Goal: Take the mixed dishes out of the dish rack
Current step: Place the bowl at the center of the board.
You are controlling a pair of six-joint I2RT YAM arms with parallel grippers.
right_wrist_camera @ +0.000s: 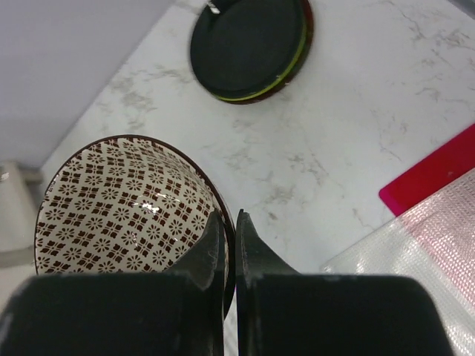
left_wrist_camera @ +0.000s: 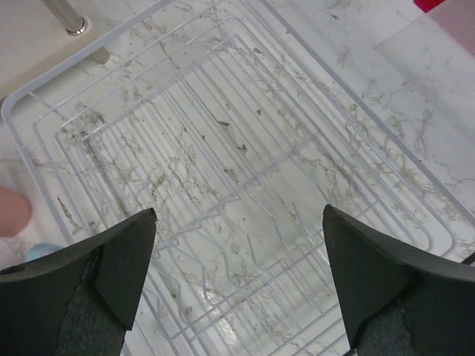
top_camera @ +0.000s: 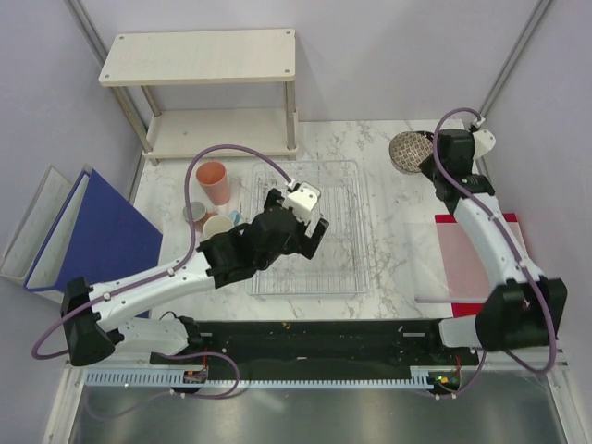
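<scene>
The wire dish rack [top_camera: 350, 242] lies mid-table and holds no dishes; it fills the left wrist view [left_wrist_camera: 223, 133]. My left gripper [top_camera: 314, 231] hovers over it, open and empty [left_wrist_camera: 237, 215]. My right gripper [top_camera: 433, 165] is at the back right, shut on the rim of the net-patterned beige bowl [top_camera: 407, 151], one finger inside and one outside [right_wrist_camera: 231, 215]; the bowl [right_wrist_camera: 119, 208] is tilted. A stack of small plates [right_wrist_camera: 249, 48], black on top with lime green and red-brown edges, lies on the table beyond. A salmon pink cup [top_camera: 215, 182] stands left of the rack.
A cream cup [top_camera: 219, 227] with a light blue handle stands beside the salmon pink one. A two-tier beige wooden shelf [top_camera: 199, 55] is at the back left. A blue folder [top_camera: 102, 231] leans at the left. A red board under a clear pink sheet [top_camera: 472, 254] lies at the right.
</scene>
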